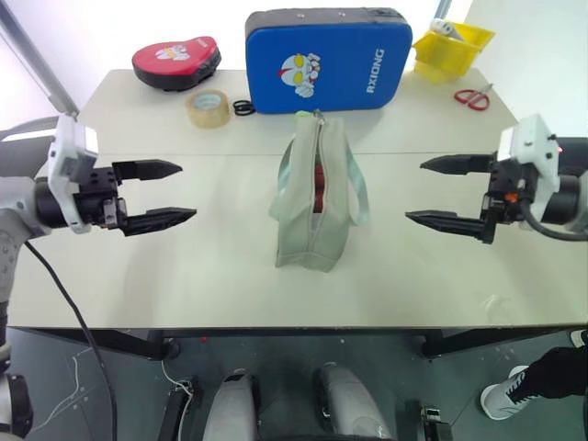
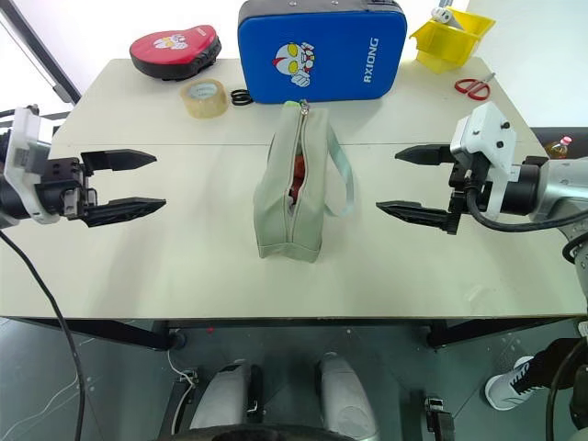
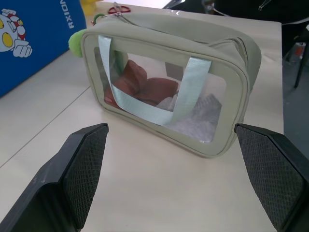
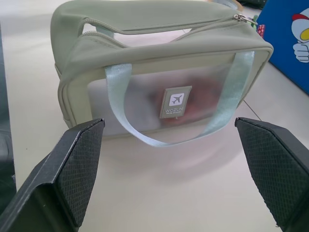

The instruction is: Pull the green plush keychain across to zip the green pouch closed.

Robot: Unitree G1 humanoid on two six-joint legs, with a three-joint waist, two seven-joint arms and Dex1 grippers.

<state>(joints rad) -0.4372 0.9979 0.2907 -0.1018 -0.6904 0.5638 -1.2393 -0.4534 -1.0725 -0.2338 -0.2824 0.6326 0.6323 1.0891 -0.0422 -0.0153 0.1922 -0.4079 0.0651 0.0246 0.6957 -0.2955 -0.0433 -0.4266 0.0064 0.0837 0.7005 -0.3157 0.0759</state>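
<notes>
The green pouch (image 1: pixel 318 197) stands upright at the centre of the frame on the pale surface (image 1: pixel 211 266), its long axis running away from the camera and its top zipper open, with red contents visible through the gap. The green plush keychain (image 3: pixel 76 40) sits at the far end of the zipper, at the pouch end nearest the blue padded case (image 1: pixel 327 59). The left tool (image 1: pixel 156 195) hovers at centre left of the frame, well apart from the pouch, fingers spread wide and grasping nothing. The right tool (image 1: pixel 450 193) hovers at centre right, likewise well apart from the pouch, fingers spread wide and empty. Both tools point inward toward the pouch. Along the upper part of the frame lie a red pad (image 1: pixel 175 62) at upper left, a tape roll (image 1: pixel 208 108) just beside the blue case, a yellow bin (image 1: pixel 451 49) at upper right, and red-handled scissors (image 1: pixel 473 97) below the bin.
</notes>
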